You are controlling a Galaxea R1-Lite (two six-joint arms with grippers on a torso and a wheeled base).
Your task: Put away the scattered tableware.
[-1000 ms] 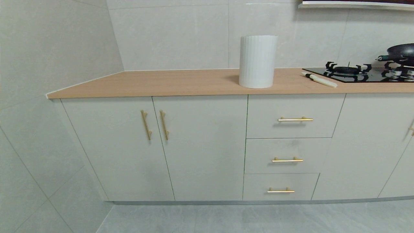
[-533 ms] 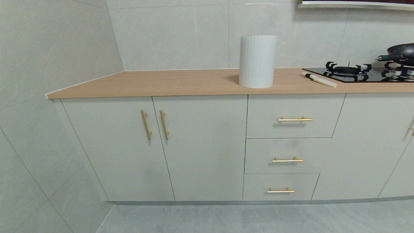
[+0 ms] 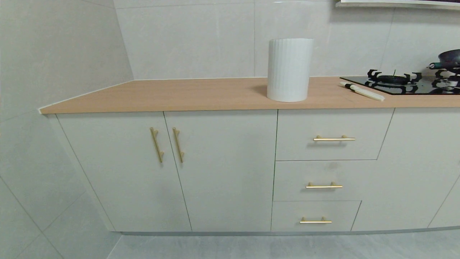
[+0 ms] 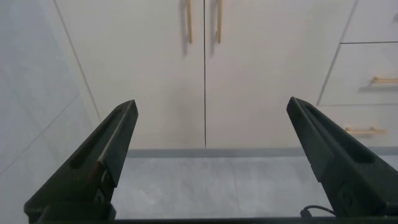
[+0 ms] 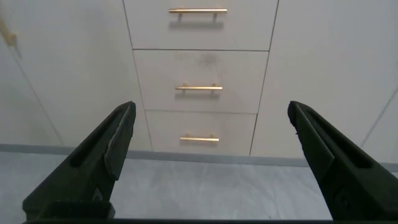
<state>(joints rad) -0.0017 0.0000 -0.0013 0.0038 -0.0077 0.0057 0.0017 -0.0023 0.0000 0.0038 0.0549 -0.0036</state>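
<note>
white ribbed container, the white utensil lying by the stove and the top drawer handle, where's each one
white ribbed container [image 3: 289, 70], head view, middle of its side wall
white utensil [image 3: 362, 91], head view, midway along its pale shaft
top drawer handle [image 3: 334, 138], head view, middle of the gold bar

One countertop [image 3: 179, 95] carries one white ribbed canister [image 3: 289, 70] and one pale knife-like utensil [image 3: 363, 92]. One gas hob [image 3: 413, 86] shows two burner grates [image 3: 393, 76] and one dark pan [image 3: 450, 57]. Below are four cabinet doors [image 3: 222, 172], three drawers [image 3: 330, 122] and five gold handles [image 3: 334, 138]. There are two grippers: left gripper [image 4: 210, 104] and right gripper [image 5: 210, 106].
</note>
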